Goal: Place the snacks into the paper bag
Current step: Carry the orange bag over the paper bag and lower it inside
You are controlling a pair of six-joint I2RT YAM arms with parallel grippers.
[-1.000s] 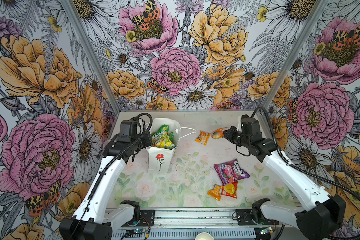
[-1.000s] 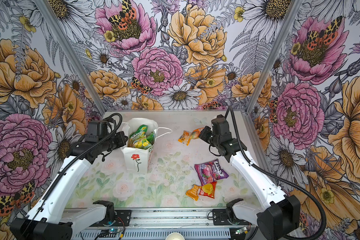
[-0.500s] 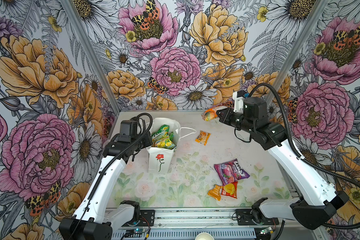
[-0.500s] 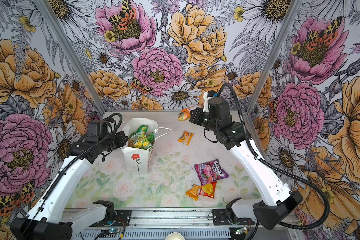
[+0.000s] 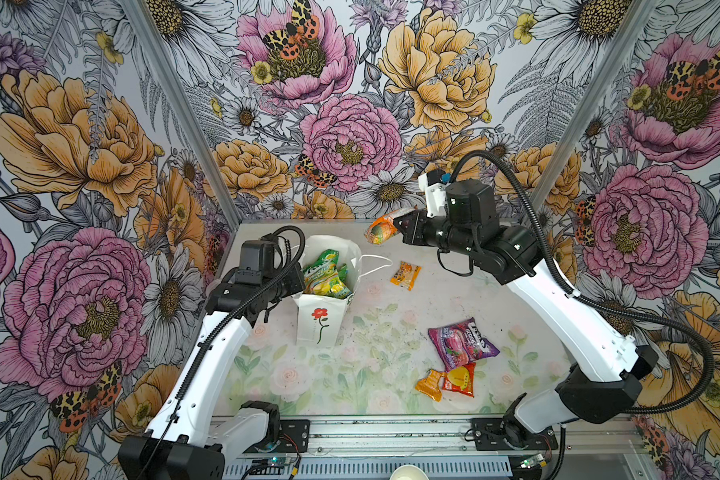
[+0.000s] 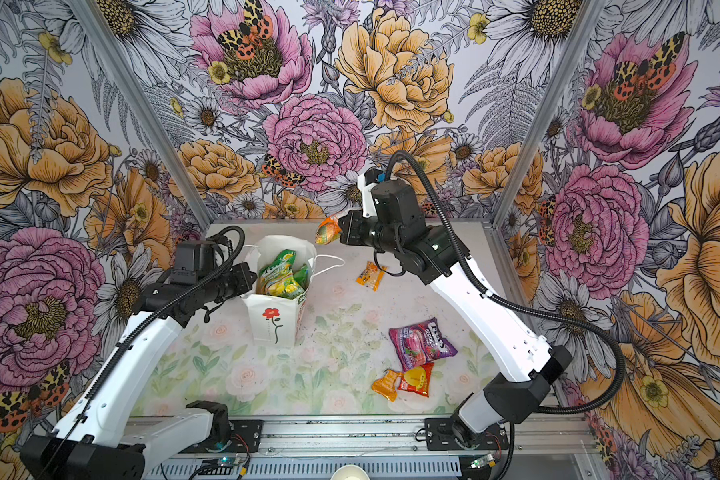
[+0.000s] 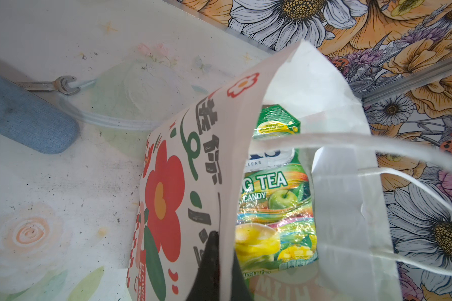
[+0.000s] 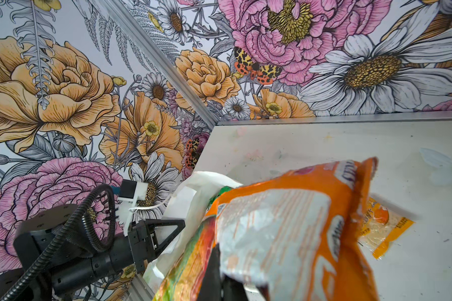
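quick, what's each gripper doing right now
left gripper: shut on the bag, pinching its rim
right gripper: shut on the orange packet, held up in the air

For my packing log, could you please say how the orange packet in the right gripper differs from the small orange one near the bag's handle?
The held orange packet is airborne, clamped in the right gripper; the small orange packet lies flat on the table. The held one looks larger than the small one. Both are outside the paper bag.
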